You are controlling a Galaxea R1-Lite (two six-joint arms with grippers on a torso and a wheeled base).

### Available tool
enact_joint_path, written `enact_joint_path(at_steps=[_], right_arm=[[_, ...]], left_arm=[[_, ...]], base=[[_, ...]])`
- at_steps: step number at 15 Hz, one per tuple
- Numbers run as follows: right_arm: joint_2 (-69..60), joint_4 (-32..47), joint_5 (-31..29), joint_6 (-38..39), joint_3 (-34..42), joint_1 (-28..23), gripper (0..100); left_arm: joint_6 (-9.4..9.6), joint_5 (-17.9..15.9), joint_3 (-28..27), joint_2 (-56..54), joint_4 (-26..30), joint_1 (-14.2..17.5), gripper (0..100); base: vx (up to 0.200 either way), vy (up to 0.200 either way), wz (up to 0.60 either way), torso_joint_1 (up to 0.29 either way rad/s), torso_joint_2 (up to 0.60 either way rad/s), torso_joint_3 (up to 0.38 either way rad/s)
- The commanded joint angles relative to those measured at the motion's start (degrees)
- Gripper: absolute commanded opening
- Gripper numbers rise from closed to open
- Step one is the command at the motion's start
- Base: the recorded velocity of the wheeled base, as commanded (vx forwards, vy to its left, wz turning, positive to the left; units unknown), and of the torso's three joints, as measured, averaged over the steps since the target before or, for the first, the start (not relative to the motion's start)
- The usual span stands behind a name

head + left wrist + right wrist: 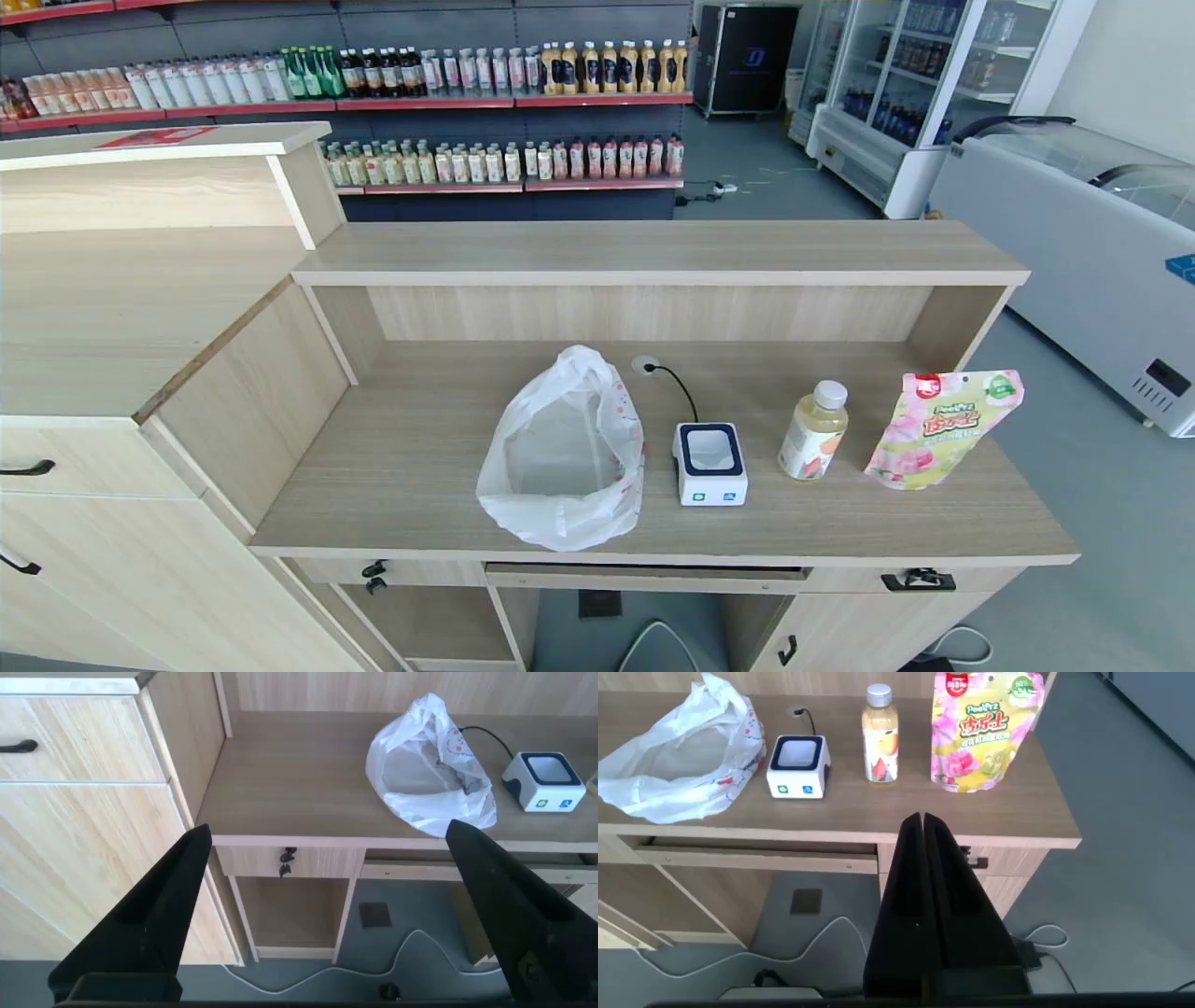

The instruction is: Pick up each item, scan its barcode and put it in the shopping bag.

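Head view: on the counter (420,485) the shopping bag (560,457) stands with its mouth open, just beside the barcode scanner (711,462). I judge that placement lets a scanned item drop straight in. The juice bottle (814,431) and the pink snack pouch (941,427) stand upright to my right, unscanned.

Left wrist view: my left pincer (329,829) hangs below the counter's front edge, spread wide and empty.

Right wrist view: my right pincer (922,821) is pressed closed on nothing, low in front of the bottle and pouch. It must open before any grasp.
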Motion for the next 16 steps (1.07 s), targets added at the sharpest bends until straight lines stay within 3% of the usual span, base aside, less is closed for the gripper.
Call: enact_joint_path(at_steps=[1, 3, 5, 7, 8, 9, 12, 14, 16], right_arm=[[6.29, 0.31, 0.94, 0.16, -5.63, -0.19, 0], [30.63, -4.97, 3.57, 3.76, -26.19, 3.68, 0], [48.39, -9.62, 2.34, 3.50, -40.08, 2.71, 0], [55.86, -10.59, 2.17, 2.62, -42.28, 1.92, 0], [61.57, -14.90, 2.52, 1.56, -40.52, 0.95, 0], [65.00, -20.96, 2.69, 1.21, -35.60, 0.86, 100], [79.85, -41.18, 4.45, 1.65, -24.87, -4.23, 100], [91.19, -51.64, 8.14, 1.21, -23.38, -7.66, 100], [98.84, -55.33, 9.29, 1.21, -24.96, -8.36, 100]], left_arm=[[-0.04, 0.01, 0.00, 0.00, 0.00, -0.01, 100], [-0.04, 0.01, 0.00, 0.00, 0.00, -0.01, 100], [-0.04, 0.01, 0.00, 0.09, 0.00, -0.01, 100], [-0.04, 0.01, 0.00, 0.09, 0.00, -0.01, 100], [-0.04, 0.01, 0.00, 0.09, 0.00, -0.01, 100], [-0.04, 0.01, 0.00, 0.09, 0.00, -0.01, 100], [-0.04, 0.01, 0.00, 0.00, 0.00, -0.01, 100], [-0.04, 0.01, 0.00, 0.00, 0.00, -0.01, 100], [-0.04, 0.01, 0.00, 0.00, 0.00, -0.01, 100]], base=[[0.000, 0.000, 0.00, 0.000, 0.00, 0.000], [0.000, 0.000, 0.00, 0.000, 0.00, 0.000], [0.000, 0.000, 0.00, 0.000, 0.00, 0.000], [0.000, 0.000, 0.00, 0.000, 0.00, 0.000], [0.000, 0.000, 0.00, 0.000, 0.00, 0.000], [0.000, 0.000, 0.00, 0.000, 0.00, 0.000], [0.000, 0.000, 0.00, 0.000, 0.00, 0.000], [0.000, 0.000, 0.00, 0.000, 0.00, 0.000], [0.000, 0.000, 0.00, 0.000, 0.00, 0.000]])
